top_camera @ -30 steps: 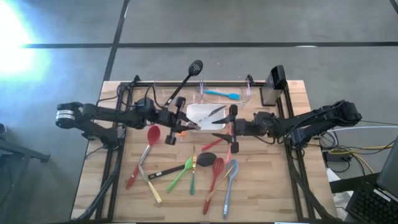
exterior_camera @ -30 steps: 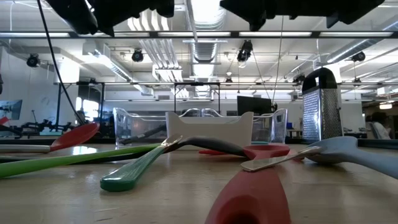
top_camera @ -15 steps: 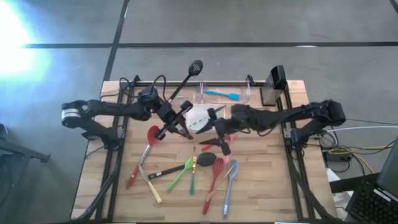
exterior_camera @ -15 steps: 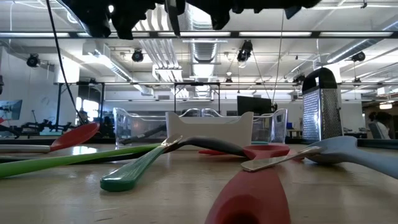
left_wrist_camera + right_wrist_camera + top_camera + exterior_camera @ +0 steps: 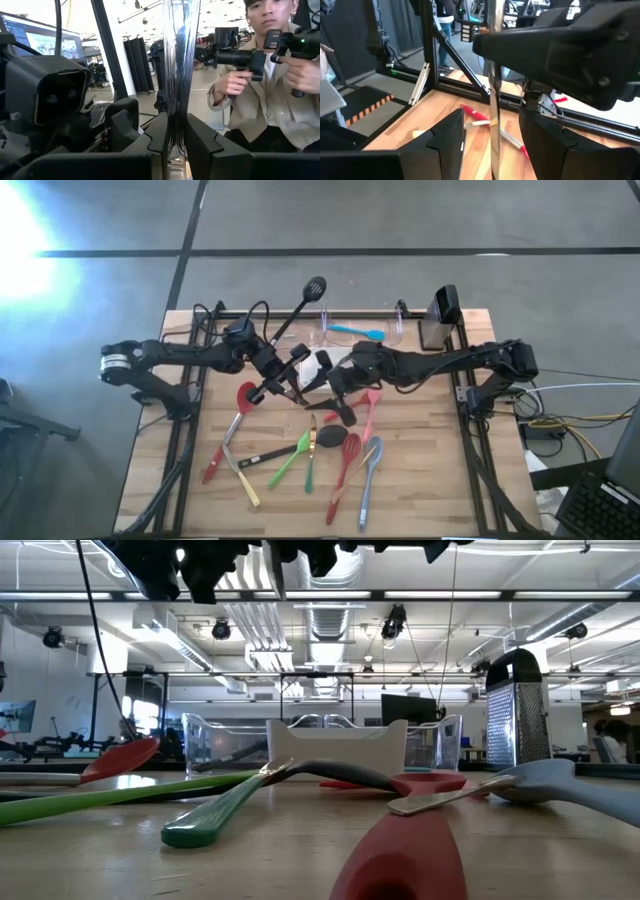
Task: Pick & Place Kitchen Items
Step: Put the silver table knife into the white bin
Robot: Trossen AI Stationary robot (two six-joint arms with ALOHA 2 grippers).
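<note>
A shiny metal utensil stood near-upright above table centre. You had the left gripper (image 5: 174,136) clamped on its handle. The right gripper (image 5: 490,131), at its 3 o'clock, straddled the handle with fingers apart. At 12 o'clock, the clear plastic bin (image 5: 398,330) held a blue spatula (image 5: 358,333).

Utensils (image 5: 310,450) – red, green, blue.

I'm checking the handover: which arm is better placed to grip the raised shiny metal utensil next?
Right. The right gripper has its jaws open on either side of the shiny metal utensil's handle, while the left gripper is shut on that same handle.
</note>
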